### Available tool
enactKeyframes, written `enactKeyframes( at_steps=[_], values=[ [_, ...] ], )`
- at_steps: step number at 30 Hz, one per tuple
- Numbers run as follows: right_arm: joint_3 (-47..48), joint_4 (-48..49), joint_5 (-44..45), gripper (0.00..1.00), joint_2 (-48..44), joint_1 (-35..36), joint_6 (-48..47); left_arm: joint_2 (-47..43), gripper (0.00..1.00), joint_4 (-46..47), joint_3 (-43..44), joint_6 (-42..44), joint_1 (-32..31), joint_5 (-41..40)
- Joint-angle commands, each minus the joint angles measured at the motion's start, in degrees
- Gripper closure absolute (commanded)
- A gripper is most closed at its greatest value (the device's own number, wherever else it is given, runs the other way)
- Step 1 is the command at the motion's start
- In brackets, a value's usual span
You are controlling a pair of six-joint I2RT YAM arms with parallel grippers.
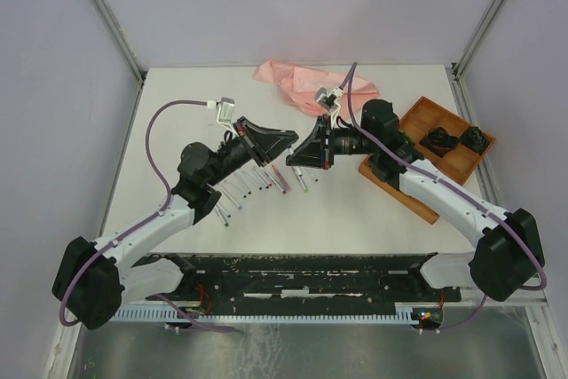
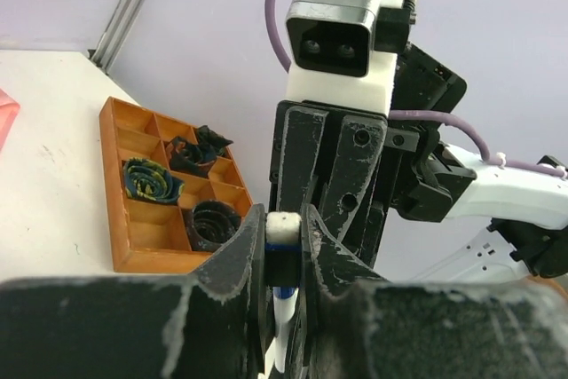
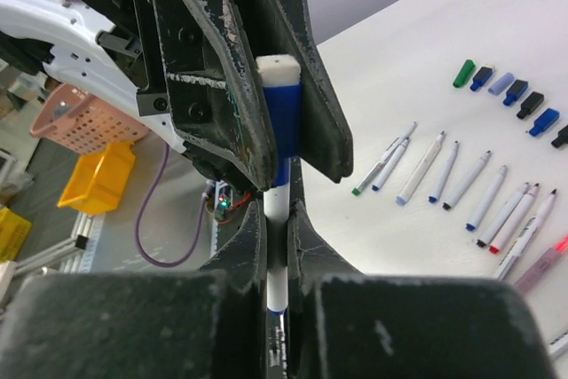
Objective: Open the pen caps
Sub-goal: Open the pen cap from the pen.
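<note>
Nearest the right wrist camera, the right gripper [image 3: 277, 241] is clamped on the white barrel [image 3: 276, 286] of a pen held up off the table [image 1: 355, 219]. Just beyond, at 12 o'clock along that same pen, the left gripper [image 2: 282, 241] is closed tight on the blue cap [image 3: 280, 122]. The cap looks seated on the barrel, not yet off.

The step in hand, as I judge it, is the pull-apart. To do it well, both grips should hold firm while the arms draw apart straight along the pen's own line (sideways drift could bend the thin barrel or twist the cap in the pads). A short, steady pull should serve better than a jerk, so the freed cap is not flung.

Farther out on the table, at 3 o'clock in that view, lies a row of uncapped pens [image 3: 461, 184]. Past them at 2 o'clock is a line of loose caps [image 3: 515, 95].

Farthest, in the top view, a wooden tray [image 1: 424, 115] sits at 3 o'clock of the grippers and a pink bag [image 1: 293, 84] at 12 o'clock.
</note>
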Motion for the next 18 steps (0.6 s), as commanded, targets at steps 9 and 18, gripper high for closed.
enactKeyframes(
  at_steps=[9,18],
  values=[
    [3.5,-2.79,-3.26,1.0,8.01,0.03,0.03,6.54,0.97,1.72,21.93,0.46,17.01,-6.01],
    [8.25,-17.52,3.36,1.0,8.08,-3.32,-11.83,12.06,0.97,-0.65,24.02,-1.88,20.8,-4.42]
  ],
)
